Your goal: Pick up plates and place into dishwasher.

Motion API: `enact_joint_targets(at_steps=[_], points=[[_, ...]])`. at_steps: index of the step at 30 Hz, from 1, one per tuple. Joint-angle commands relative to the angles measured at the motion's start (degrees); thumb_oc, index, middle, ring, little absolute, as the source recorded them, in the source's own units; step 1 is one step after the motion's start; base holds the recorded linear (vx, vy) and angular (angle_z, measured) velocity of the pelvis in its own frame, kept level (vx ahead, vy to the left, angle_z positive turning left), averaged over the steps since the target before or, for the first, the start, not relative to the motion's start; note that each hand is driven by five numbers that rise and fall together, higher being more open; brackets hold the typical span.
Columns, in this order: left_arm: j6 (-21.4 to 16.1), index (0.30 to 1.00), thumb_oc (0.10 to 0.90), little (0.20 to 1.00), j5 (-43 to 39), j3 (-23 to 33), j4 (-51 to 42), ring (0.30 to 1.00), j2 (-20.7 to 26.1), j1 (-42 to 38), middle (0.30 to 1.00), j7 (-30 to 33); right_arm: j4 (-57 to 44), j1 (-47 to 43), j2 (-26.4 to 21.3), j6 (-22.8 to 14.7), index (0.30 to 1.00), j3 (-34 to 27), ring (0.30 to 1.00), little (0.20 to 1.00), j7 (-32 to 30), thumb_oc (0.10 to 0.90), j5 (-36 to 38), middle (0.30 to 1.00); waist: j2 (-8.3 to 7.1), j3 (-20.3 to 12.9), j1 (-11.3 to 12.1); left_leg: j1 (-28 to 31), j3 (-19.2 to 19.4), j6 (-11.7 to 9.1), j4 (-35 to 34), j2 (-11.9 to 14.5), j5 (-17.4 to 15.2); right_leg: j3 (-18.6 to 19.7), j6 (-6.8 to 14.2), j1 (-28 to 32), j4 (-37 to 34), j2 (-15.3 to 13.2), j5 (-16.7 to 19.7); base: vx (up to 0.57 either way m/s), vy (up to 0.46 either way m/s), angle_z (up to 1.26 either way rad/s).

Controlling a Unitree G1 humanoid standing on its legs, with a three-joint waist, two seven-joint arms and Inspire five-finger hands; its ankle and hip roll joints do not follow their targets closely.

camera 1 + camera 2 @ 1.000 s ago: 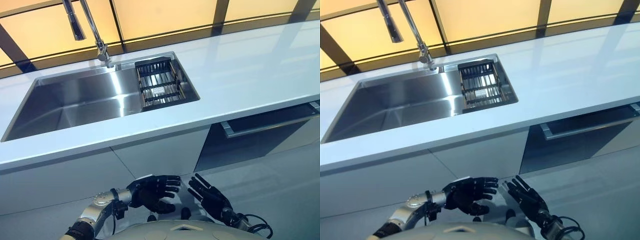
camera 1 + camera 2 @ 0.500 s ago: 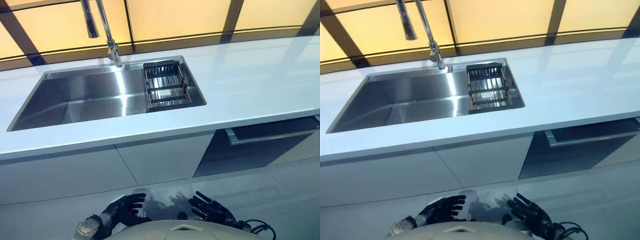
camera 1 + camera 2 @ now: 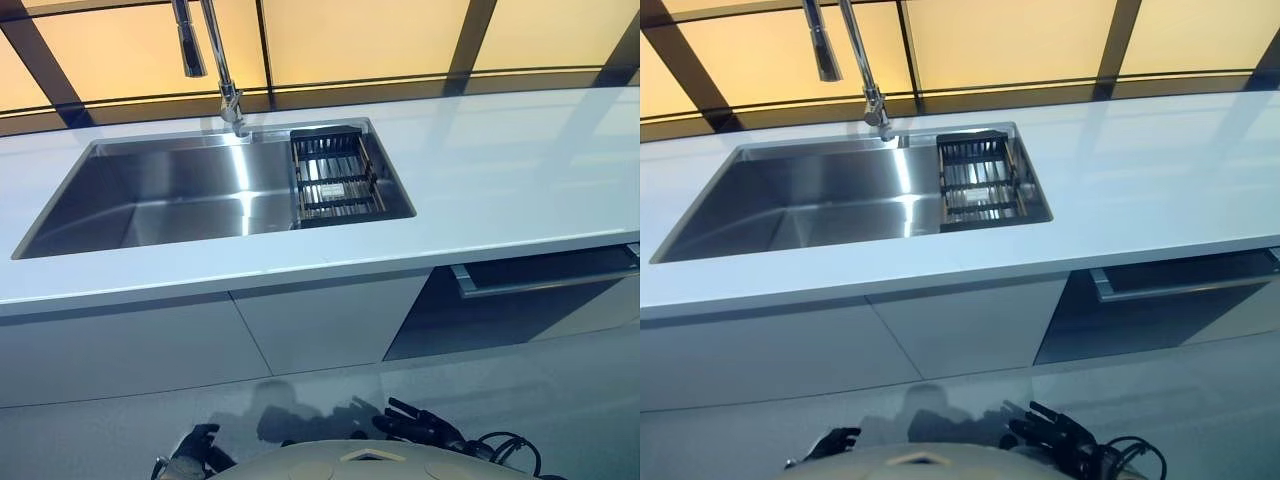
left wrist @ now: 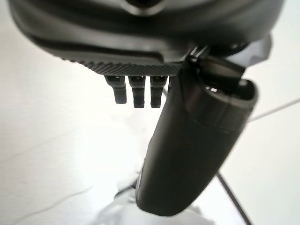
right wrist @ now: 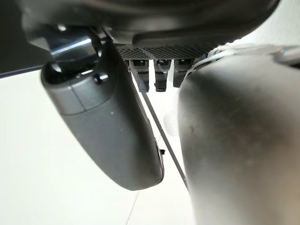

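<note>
One sink (image 3: pixel 150 200) w/ one tap (image 3: pixel 215 60) sitting in the white desk (image 3: pixel 500 170), one dark rack (image 3: pixel 335 175) at the sink's right end. Dishwasher (image 3: pixel 545 275) is showing under the desk on the right, door closed. Left robot hand (image 3: pixel 195 445) and right robot hand (image 3: pixel 420 425) are hanging low near the floor, fingers relaxed, holding nothing.

Brushed steel sink (image 3: pixel 180 200), shiny metal tap (image 3: pixel 215 60), dark wire basket (image 3: pixel 335 180), glossy white counter (image 3: pixel 520 170), smooth pale floor (image 3: pixel 560 390).
</note>
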Motion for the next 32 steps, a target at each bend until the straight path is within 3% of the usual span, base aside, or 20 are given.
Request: enact_joint_targets(at_steps=[1,3,6,10,13,16,19,32], points=[[-2.8,0.900,0.800,0.900,-6.6,3.0,1.3,0.900,-1.2,-2.8,0.900,-3.7,2.7,-0.6,0.9,-1.3,0.900,1.2,0.900,0.900,-0.4,0.800,-5.6,0.900,0.16,2.9,0.7,0.5,2.7,0.9,1.8,-2.9,-5.5,1.7,4.6,1.0,4.6,0.4,-7.4,0.00,0.000,0.00],[-4.4,0.900,0.800,0.900,-2.1,2.6,0.7,0.900,-1.0,-2.1,0.900,-5.2,2.3,-0.6,1.1,-2.1,0.900,1.3,0.900,0.900,-0.8,0.800,-5.8,0.900,0.09,3.1,1.1,0.4,2.6,0.9,1.9,-3.0,-5.6,1.5,4.6,0.9,4.9,0.3,-7.6,0.00,0.000,0.00],[-3.8,0.900,0.800,0.900,-2.1,0.6,0.1,0.900,-0.1,-1.9,0.900,-7.6,1.1,-0.7,0.8,-1.9,0.900,1.8,0.900,0.900,-2.3,0.800,-4.4,0.900,-0.08,3.3,1.0,0.3,2.6,1.2,2.1,-3.0,-5.8,1.8,4.5,0.5,5.6,0.4,-7.9,-0.02,0.057,0.05],[0.0,0.900,0.800,0.900,-9.8,1.8,0.2,0.900,0.5,-2.4,0.900,-9.9,1.0,-0.7,0.5,-1.6,0.900,1.8,0.900,0.900,-2.6,0.800,-4.8,0.900,-0.20,3.3,0.8,0.5,2.8,1.5,2.2,-3.1,-6.2,2.1,4.4,0.5,6.1,0.5,-8.4,0.00,0.028,0.00],[2.2,0.900,0.800,0.900,-20.9,7.8,2.1,0.900,-0.2,-1.8,0.900,-7.7,1.2,-0.3,1.0,-2.5,0.900,1.0,0.900,0.900,-3.1,0.800,-4.3,0.900,-0.70,3.3,1.4,0.8,2.3,1.7,2.3,-3.4,-6.5,1.7,4.3,1.0,5.7,0.3,-8.4,0.00,0.000,0.00],[1.8,0.900,0.800,0.900,-19.1,10.0,2.9,0.900,-0.3,-1.4,0.900,-7.9,1.3,-0.2,1.6,-2.7,0.900,0.9,0.900,0.900,-3.3,0.800,-4.3,0.900,-1.10,3.2,1.7,0.9,2.3,1.7,2.5,-3.4,-6.7,1.7,4.3,1.1,5.7,0.2,-8.3,-0.01,-0.004,0.06],[-1.3,0.900,0.800,0.900,-16.5,8.8,2.9,0.900,-0.6,-1.4,0.900,-8.8,1.0,-0.1,1.9,-2.9,0.900,1.1,0.900,0.900,-3.5,0.800,-4.1,0.900,-1.31,3.1,1.6,1.3,2.5,1.8,2.3,-3.4,-7.0,1.6,4.2,1.2,5.9,0.2,-8.3,-0.01,-0.005,0.03],[-2.1,0.900,0.800,0.900,-20.3,6.7,0.9,0.900,-1.3,-2.6,0.900,-10.2,0.7,-0.7,1.7,-2.7,0.900,1.7,0.900,0.900,-3.3,0.800,-4.1,0.900,-1.09,2.9,1.0,1.4,3.4,1.8,2.5,-3.3,-7.2,2.2,4.2,1.0,5.9,0.3,-8.3,0.00,0.000,0.00]])
